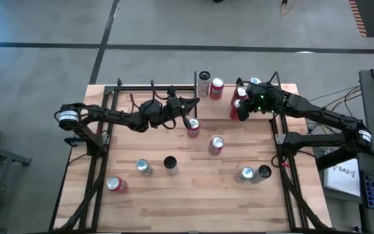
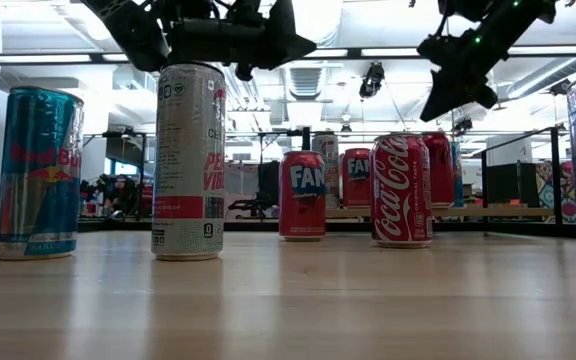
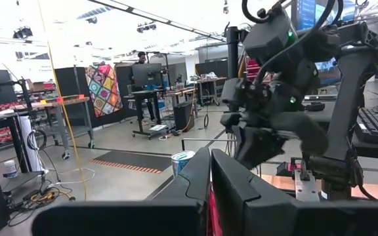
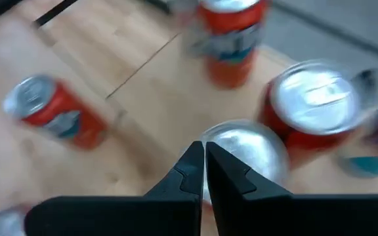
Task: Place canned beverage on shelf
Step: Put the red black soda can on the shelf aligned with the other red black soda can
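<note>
The shelf is a light-wood board with black rods at the table's far right. Several cans stand on it: a tall silver one, a red one and a teal-topped one. My right gripper hangs shut above the shelf, over a can's silver top and clear of it. A red can stands beside that one. My left gripper is shut and raised, left of the shelf, above a red can on the table.
Several more cans stand on the tabletop: a red one mid-table, a silver and a black-topped one near left, a red one at the near left, two near right. Black frame rails line both sides.
</note>
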{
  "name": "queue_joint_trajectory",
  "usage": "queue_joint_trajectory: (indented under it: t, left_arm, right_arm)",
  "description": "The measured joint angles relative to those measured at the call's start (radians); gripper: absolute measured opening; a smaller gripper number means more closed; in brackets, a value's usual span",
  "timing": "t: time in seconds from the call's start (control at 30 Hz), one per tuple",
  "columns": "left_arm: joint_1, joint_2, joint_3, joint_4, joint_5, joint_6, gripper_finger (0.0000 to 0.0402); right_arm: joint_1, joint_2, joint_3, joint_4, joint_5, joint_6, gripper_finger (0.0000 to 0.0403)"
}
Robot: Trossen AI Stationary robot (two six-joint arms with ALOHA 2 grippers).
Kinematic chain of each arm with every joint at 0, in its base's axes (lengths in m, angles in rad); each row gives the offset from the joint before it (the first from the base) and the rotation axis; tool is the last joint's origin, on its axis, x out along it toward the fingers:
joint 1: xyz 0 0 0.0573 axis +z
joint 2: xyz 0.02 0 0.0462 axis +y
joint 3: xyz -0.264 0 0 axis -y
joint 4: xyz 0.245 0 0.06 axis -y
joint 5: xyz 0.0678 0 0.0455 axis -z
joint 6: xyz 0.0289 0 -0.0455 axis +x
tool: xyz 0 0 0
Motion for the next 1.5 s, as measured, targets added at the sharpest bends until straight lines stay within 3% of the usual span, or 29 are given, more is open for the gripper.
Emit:
queue_joint_trajectory:
  t: [0.13,0.77,1.5]
  left_arm:
    - [0.0,0.0,0.0,-0.001,0.0,0.0,0.0]
    - [0.0,0.001,0.001,-0.018,0.0,0.0,0.0]
    - [0.0,0.001,0.001,-0.025,0.0,0.0,0.0]
  right_arm:
    - [0.002,0.0,0.0,-0.025,-0.072,0.03,0.0009]
    - [0.001,0.003,0.0,-0.147,0.094,0.068,0.0009]
    - [0.001,0.033,0.029,-0.125,0.087,0.057,0.0009]
